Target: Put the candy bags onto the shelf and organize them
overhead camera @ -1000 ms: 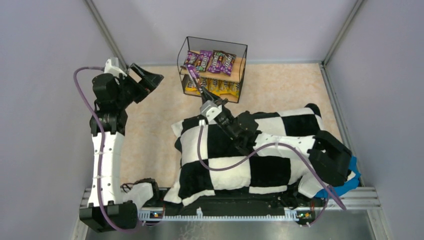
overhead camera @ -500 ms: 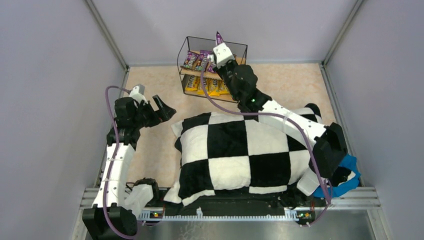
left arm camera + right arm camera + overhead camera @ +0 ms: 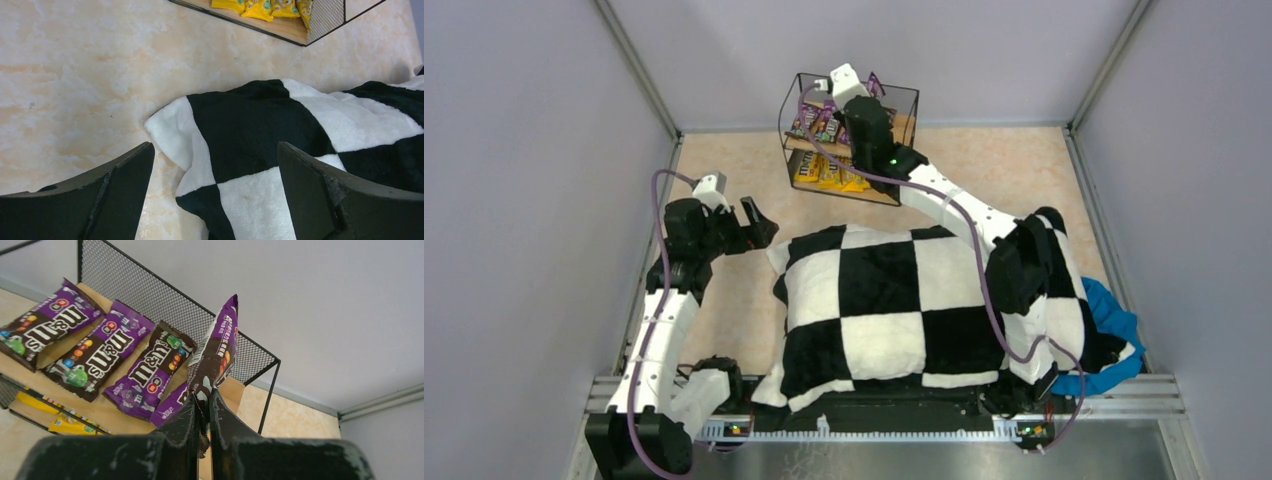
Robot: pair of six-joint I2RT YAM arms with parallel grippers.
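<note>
Presently: right claw [image 3: 204, 407] clenched on the lower end of a purple bag [image 3: 216, 352], which stands upright above it. Likely light, fairly stiff, slick; best pinched at a sealed end. Below-left, more bags [image 3: 97, 357] lie flat on the shelf [image 3: 150, 290] top board. Left claw [image 3: 215, 150] spread, empty, over cushion [image 3: 260, 120].

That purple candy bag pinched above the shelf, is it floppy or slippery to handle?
Probably fairly stiff: the purple bag stands upright above the right tool though gripped only at its bottom edge. Likely light, since that thin pinch carries it. Its glossy wrapper may slide on the shelf.
</note>
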